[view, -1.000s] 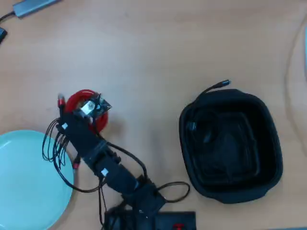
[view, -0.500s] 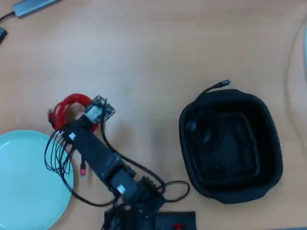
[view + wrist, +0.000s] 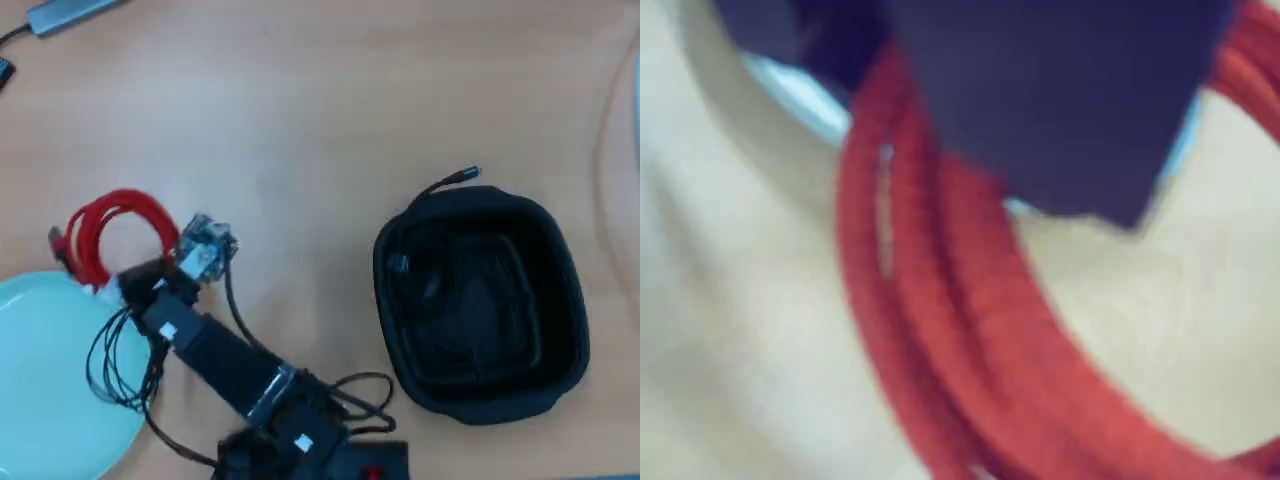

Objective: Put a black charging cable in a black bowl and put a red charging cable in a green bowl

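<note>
Overhead view: arm reaches from the lower edge toward the green bowl, which sits at the lower left of the worktop. Red charging cable hangs as an upright-looking loop from the gripper, just beyond the bowl's upper rim, not yet over the dish. Jaws appear clamped on the coil near its white tie; wrist view, heavily blurred, shows red strands running under a dark jaw, with pale bowl rim behind. Black bowl stands well to the right of the green bowl; black charging cable lies inside it, one plug end poking over the far rim. Judgement: black half done, red half in transport. Risks: releasing now would drop the coil on the worktop outside the rim; a loose plug end could catch the rim and drag the shallow dish; a grip on few strands may slip.
</note>
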